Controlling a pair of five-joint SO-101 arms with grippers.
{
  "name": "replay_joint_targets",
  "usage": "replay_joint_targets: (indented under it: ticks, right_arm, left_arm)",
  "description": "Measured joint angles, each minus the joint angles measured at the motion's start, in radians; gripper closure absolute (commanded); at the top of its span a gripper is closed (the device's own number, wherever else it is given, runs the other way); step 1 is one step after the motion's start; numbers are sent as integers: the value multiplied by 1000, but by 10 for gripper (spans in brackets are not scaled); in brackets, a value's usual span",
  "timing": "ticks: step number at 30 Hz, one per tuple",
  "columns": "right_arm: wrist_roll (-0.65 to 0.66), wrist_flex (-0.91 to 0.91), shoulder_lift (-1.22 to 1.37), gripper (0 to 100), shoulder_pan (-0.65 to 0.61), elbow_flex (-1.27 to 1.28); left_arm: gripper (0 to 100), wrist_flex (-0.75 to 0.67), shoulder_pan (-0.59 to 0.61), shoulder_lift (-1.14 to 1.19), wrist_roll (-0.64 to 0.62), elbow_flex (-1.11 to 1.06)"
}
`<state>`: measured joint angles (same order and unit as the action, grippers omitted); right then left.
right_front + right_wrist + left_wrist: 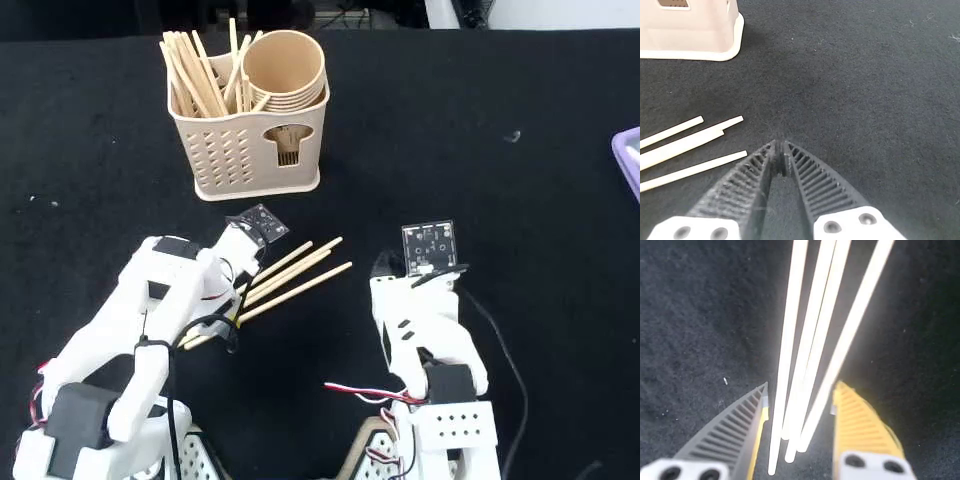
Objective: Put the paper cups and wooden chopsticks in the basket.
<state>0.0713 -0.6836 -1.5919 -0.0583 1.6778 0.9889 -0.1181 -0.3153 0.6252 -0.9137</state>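
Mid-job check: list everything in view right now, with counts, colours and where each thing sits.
basket: one, beige, perforated, far side of the table
paper cups: nested stack, count unclear, tan, right side of the basket
bundled chopsticks: many, pale wood, upright in the left side of the basket
loose chopsticks: four, pale wood, lying on the table in front of the basket
purple thing: one, at the table's right edge, mostly cut off
table: one, black
left gripper: grey and yellow fingers, open, astride the loose chopsticks
right gripper: black fingers, shut, beside the loose chopsticks' tips
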Motion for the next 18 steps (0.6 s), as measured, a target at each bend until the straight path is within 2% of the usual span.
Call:
replay_joint_targets:
  ticks: [6,12,18]
  right_arm:
    - [0,0,0,984,0,0]
    - [0,0,0,984,0,0]
    - [0,0,0,984,0,0]
  left_arm:
    - [859,-5,0,0,0,-9]
    - [972,-9,0,-5,-9,-14]
    - [970,-9,0,-8,-64,-14]
